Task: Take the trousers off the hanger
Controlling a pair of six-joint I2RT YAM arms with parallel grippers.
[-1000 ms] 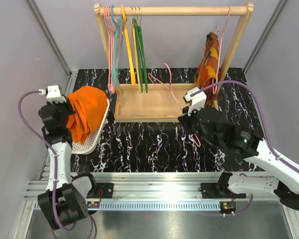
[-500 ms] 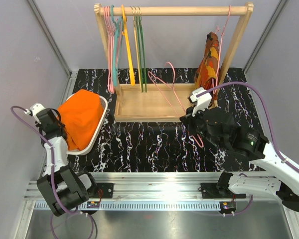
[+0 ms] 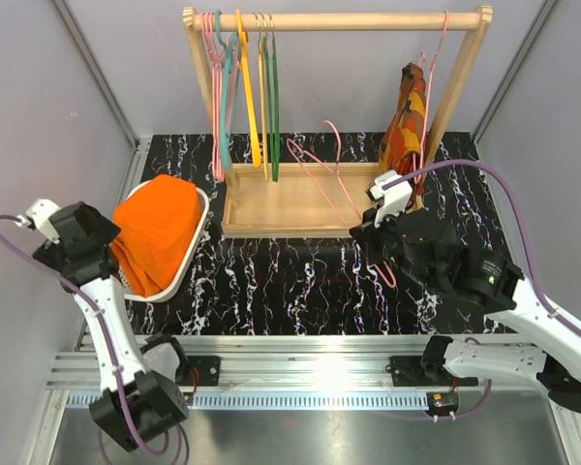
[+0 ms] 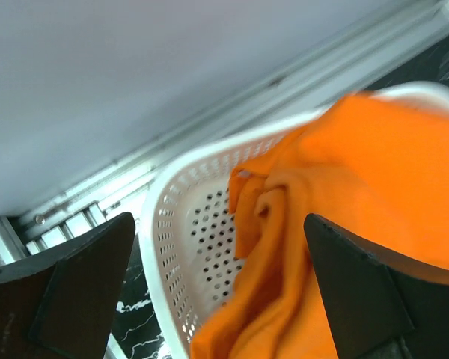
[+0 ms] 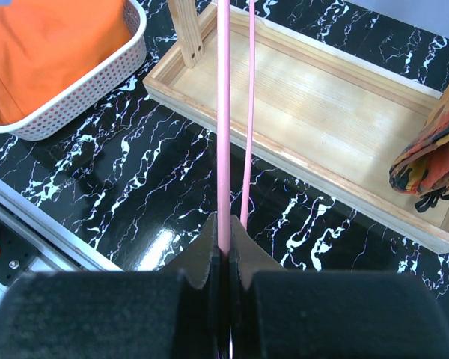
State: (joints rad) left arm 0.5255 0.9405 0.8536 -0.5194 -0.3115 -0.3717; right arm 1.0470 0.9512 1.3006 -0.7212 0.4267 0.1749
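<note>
The left wrist view shows the left gripper [image 4: 224, 295] spread wide and empty, close to the left wall at the white basket's [image 4: 176, 258] left rim. The trousers [image 3: 157, 228] lie heaped in that basket, just right of the fingers. Bare marbled table [image 3: 271, 286] separates the arms. The right gripper [image 5: 226, 247] is clamped on the hanger [image 5: 223, 112] at the wooden tray's [image 5: 322, 112] near edge.

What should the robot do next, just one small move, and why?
Probably lift the right tool toward the wooden rail to hang up the pink hanger. The tool is clamped on the bare hanger, while the orange trousers already lie in the white basket and the left tool is open, off them.
</note>
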